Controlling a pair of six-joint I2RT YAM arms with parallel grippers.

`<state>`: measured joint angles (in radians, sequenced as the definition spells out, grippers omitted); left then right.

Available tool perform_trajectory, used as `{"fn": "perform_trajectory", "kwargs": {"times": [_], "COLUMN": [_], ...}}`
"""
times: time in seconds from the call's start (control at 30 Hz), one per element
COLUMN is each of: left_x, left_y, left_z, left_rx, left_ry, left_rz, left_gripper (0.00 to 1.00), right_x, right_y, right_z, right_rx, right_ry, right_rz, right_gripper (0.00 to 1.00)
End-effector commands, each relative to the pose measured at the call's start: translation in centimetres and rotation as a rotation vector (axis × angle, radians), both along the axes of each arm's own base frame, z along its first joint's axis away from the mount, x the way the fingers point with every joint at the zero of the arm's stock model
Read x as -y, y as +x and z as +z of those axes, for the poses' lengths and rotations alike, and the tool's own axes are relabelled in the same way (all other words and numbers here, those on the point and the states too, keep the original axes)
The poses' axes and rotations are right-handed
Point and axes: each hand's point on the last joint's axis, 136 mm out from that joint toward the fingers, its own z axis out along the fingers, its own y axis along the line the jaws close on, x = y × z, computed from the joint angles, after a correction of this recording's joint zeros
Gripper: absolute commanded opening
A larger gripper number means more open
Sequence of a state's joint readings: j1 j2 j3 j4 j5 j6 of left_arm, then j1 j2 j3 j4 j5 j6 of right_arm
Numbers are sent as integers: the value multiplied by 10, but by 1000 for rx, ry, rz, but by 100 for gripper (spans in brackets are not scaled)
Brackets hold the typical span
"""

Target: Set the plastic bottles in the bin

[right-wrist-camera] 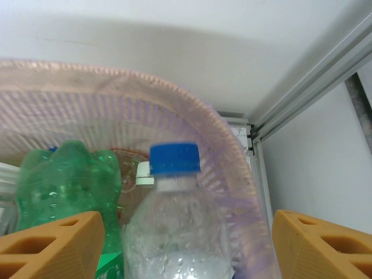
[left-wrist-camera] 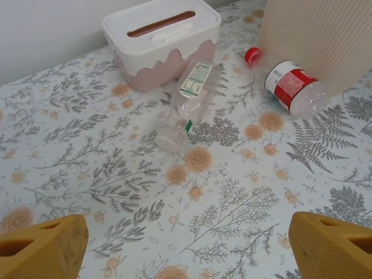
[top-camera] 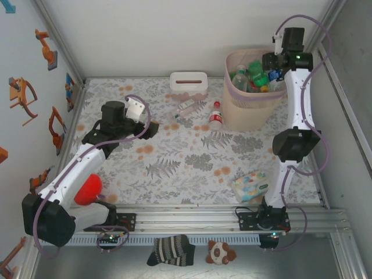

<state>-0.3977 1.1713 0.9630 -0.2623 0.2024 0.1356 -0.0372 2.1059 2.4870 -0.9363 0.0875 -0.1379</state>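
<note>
Clear and white-capped, one bottle (left-wrist-camera: 189,99) lies on the tabletop (left-wrist-camera: 87,174) ahead of the open left claw (left-wrist-camera: 189,232), cap end toward it, nearer this arm, while the right claw (right-wrist-camera: 189,226), open too, hangs over the bin (top-camera: 244,113).

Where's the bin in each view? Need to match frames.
Top external: bin in the upper right of the picture, full of bottles.
Left wrist: bin in the top right corner, beige ribbed wall.
Right wrist: bin seen from above, pink rim curving across the left and middle.
Shared landmark: red-capped bottle lying at its base; green bottle inside.
</note>
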Motion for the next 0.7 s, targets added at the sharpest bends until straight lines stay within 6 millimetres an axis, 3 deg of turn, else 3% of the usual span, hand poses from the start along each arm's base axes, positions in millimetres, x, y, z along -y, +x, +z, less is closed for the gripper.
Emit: {"fn": "perform_trajectory", "kwargs": {"times": [0.0,0.43,0.67], "left_x": [1,2,3], "left_y": [3,2,3], "left_z": [10,12,11], "left_rx": [17,16,12], "left_ry": [-16,-23,-24], "left_rz": [-1,-6,-8], "left_gripper": [89,89,89], "right_x": [-5,-39,-68], "right_y": [-17,-52,-73], "right_z": [55,61,57], "right_rx": [135,103,58], "right_ry": [55,245,329], "right_rz": [1,89,138], "right_gripper": [73,64,57]}}
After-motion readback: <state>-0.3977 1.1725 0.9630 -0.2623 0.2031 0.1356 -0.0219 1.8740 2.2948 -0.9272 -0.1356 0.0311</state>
